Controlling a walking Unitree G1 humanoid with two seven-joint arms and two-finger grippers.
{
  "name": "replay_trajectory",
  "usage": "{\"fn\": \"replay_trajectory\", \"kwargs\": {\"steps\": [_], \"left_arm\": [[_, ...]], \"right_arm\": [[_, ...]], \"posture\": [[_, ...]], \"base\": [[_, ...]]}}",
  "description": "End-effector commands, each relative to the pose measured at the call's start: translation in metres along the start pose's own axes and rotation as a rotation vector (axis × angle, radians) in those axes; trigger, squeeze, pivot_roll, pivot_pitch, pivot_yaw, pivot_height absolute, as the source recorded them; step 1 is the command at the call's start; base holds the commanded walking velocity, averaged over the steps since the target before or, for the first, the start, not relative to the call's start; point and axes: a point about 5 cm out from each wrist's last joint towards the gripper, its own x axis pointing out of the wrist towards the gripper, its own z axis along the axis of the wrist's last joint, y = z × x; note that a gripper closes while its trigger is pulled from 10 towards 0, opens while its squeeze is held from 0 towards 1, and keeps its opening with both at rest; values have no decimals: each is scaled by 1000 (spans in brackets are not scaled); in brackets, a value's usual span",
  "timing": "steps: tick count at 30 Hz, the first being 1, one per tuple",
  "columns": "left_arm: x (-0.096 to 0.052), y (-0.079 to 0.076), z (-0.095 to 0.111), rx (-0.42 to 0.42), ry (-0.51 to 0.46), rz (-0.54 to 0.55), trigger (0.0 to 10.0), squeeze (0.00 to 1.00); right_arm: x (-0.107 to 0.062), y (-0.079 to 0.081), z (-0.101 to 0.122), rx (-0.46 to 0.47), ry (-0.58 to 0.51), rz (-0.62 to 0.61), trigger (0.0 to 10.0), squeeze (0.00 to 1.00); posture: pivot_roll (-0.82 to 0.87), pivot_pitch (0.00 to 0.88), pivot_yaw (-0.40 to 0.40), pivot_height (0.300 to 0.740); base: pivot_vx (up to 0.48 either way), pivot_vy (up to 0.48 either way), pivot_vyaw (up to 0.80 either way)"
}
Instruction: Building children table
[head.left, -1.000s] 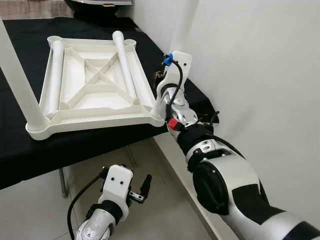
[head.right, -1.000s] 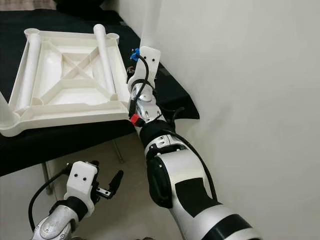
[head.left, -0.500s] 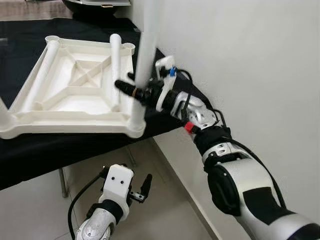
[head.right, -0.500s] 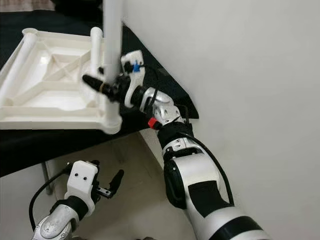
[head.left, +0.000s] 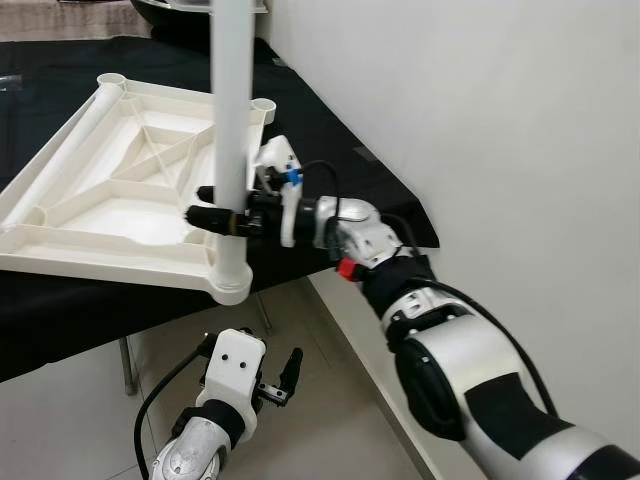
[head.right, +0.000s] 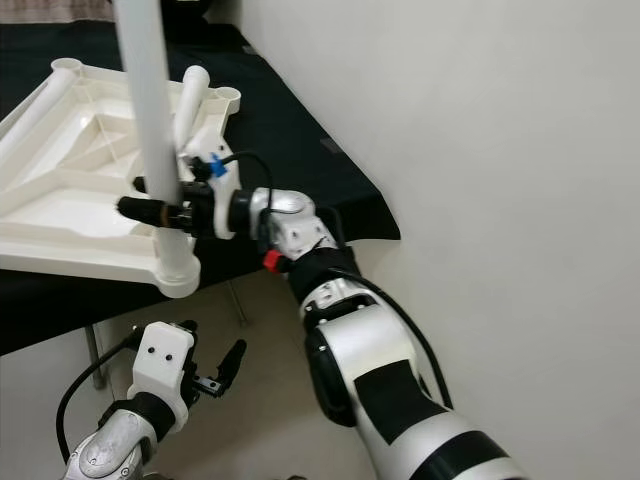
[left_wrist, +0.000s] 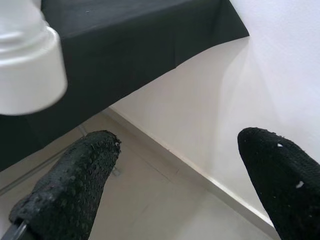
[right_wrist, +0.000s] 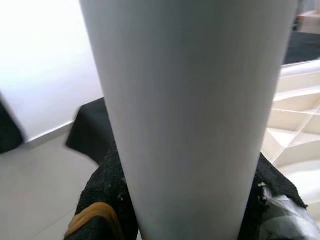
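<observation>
The white table top (head.left: 120, 215) lies upside down and skewed on a black-covered table (head.left: 330, 150). A white leg (head.left: 230, 120) stands upright in the socket of its nearest corner (head.left: 228, 285). My right gripper (head.left: 225, 218) is shut on this leg just above the socket; in the right wrist view the leg (right_wrist: 195, 110) sits between the black fingers (right_wrist: 105, 200). Two loose legs lie in the top, one (head.right: 190, 100) by the standing leg and one (head.left: 62, 150) along the left rim. My left gripper (left_wrist: 180, 145) hangs open in front of the black-covered table, a little above its height, holding nothing.
A white wall (head.left: 480, 120) runs close along the right, with its skirting (head.left: 350, 340) near the table's corner. A table support (head.left: 128, 365) stands under the cloth. Pale tiled floor (head.left: 330, 430) lies below the table's front edge.
My right gripper has swung left and toward me with the upright leg. The table top has turned with it, so its near right corner now sits further left and overhangs the front edge.
</observation>
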Motion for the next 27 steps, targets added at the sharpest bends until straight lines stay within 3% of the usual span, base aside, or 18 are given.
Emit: {"fn": "replay_trajectory", "kwargs": {"steps": [1,2,3,4,6,7,10,16,17,18,20,21,24,25,27], "left_arm": [[0,-3,-3,-17,12,-8,10000,0],[0,-3,-3,-17,12,-8,10000,0],[1,-3,-3,-17,13,-8,10000,0],[1,-3,-3,-18,14,-9,10000,0],[1,-3,-3,-17,16,-9,10000,0],[1,-3,-3,-17,16,-9,10000,0],[2,-3,-3,-14,16,-10,10000,0],[2,-2,-3,-10,17,-9,10000,0],[2,-2,-3,-9,18,-10,10000,0],[2,-2,-3,-8,17,-11,10000,0],[2,-2,-3,-8,17,-12,10000,0],[2,-2,-3,-7,18,-11,10000,0],[3,-2,-3,-6,18,-10,10000,0],[3,-2,-3,-7,18,-11,10000,0],[3,-2,-3,-7,17,-11,10000,0]], "right_arm": [[-4,-17,10,19,-32,-259,0,0],[-4,-17,10,19,-32,-259,0,0],[-9,-29,9,42,-19,-471,0,0],[-14,-37,9,56,-7,-605,0,0],[-37,-56,2,101,28,-971,0,0],[-37,-56,2,101,28,-971,0,0],[-60,-67,-6,172,39,-1249,0,0],[-64,-67,-9,203,42,-1339,0,0],[-57,-63,-9,227,27,-1314,5412,0],[-48,-59,-7,247,-12,-1257,10000,0],[-42,-56,-5,259,-40,-1215,10000,0],[-39,-54,-3,259,-73,-1177,10000,1000],[-40,-55,2,201,-100,-1158,10000,1000],[-39,-55,5,213,-131,-1084,10000,0],[-39,-55,7,226,-152,-1033,10000,0]], "posture": [[123,101,-190,740],[123,101,-190,740],[123,101,-190,740],[123,101,-190,740],[119,102,-190,740],[119,102,-190,740],[122,104,-187,740],[122,105,-184,740],[122,105,-182,740],[123,104,-181,740],[123,104,-181,740],[123,105,-179,740],[126,105,-180,740],[126,105,-180,740],[126,105,-180,740]], "base": [[0,0,0],[0,0,0],[0,0,0],[0,0,0],[0,0,0],[0,0,0],[0,0,0],[0,0,0],[0,0,0],[0,0,0],[0,0,0],[0,0,0],[0,0,0],[0,0,0],[0,0,0]]}}
